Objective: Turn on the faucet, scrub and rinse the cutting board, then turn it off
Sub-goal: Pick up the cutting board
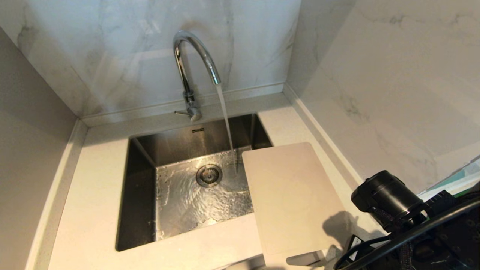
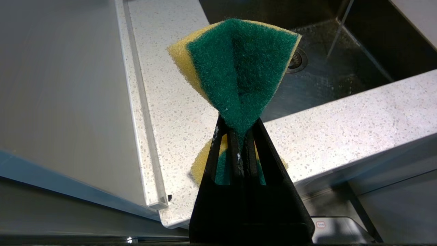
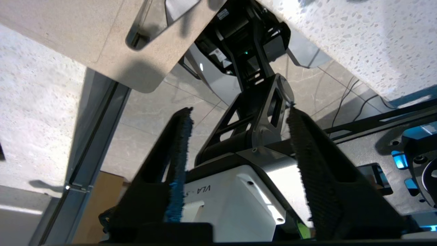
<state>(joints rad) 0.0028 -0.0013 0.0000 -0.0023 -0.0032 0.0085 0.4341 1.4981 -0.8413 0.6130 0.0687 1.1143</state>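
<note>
Head view: faucet (image 1: 193,71) is on, stream dropping into the sink (image 1: 142,195), which holds only a shallow film of running water around the drain (image 1: 209,175). Cutting board (image 1: 290,197) lies flat on the counter, one edge overhanging the sink, dry-looking; scrub, rinse and shut-off all look still to do.

Left wrist view: left gripper (image 2: 239,131) clamped tight on a green-and-yellow sponge (image 2: 239,65), sink ahead of it past the counter edge.

Right wrist view: right gripper (image 3: 239,136) jaws apart, holding nothing; board's handle-slot end just beyond the fingertips (image 3: 186,118).
</note>
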